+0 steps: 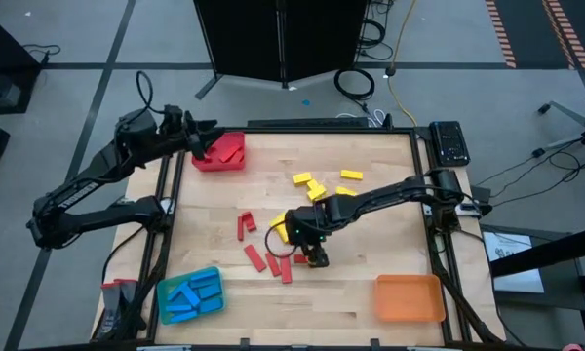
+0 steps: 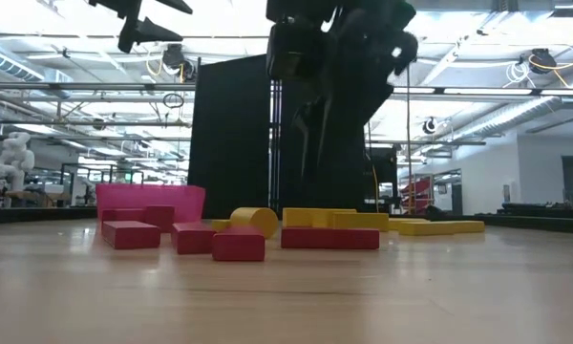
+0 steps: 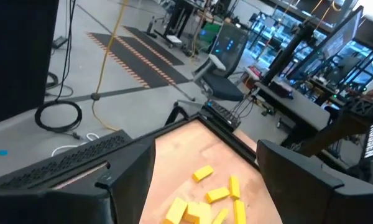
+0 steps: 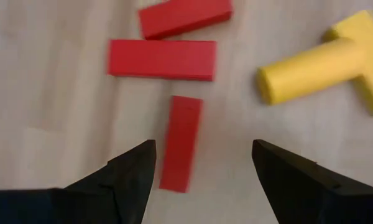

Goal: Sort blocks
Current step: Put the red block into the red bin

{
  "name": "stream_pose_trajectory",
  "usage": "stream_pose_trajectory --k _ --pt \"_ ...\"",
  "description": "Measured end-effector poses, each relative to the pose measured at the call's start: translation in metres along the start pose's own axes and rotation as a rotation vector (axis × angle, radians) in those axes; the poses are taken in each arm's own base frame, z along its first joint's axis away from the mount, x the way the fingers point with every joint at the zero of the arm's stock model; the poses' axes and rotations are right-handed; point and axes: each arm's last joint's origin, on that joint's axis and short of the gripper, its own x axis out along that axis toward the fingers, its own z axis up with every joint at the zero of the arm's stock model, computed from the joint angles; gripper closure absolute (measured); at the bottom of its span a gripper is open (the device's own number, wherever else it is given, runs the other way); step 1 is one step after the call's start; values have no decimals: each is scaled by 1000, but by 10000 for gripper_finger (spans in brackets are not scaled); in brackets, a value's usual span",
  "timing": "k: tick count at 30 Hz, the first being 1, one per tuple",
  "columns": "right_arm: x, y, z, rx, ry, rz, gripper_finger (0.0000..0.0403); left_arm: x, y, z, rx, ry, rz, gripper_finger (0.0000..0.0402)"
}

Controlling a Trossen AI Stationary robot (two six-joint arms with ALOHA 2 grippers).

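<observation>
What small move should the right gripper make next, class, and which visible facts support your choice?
Probably lower straight down and close. The right gripper is open above the table, and a red block lies lengthwise between its fingers, apart from the two other red blocks beyond it. The red tray sits at the far left corner, beside the waiting left gripper.

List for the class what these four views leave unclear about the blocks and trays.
- Blue tray, high view: blocks overlap, count unclear.
- Red tray, low view: its wall hides the contents.
- Orange tray: only the high view shows it.
- Red block, right wrist view: right gripper open above; contact unclear.
</observation>
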Motion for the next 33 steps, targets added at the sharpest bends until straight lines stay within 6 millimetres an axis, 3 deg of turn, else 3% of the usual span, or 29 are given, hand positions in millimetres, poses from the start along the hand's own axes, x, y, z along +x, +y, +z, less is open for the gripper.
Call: stream_pose_trajectory --k 5,12,17,26,33 --pt "14 11 -2 -16 22 -125 140 0 1 -2 -3 22 10 116" --pt "19 25 -1 21 -2 -147 140 0 1 -2 -3 22 8 116" --pt "25 25 -2 72 5 -160 140 0 1 -2 -3 22 8 116" --pt "61 23 -13 107 120 -140 140 0 1 -2 3 26 5 116" --pt "64 24 -23 90 220 -161 141 0 1 -3 5 28 7 116"
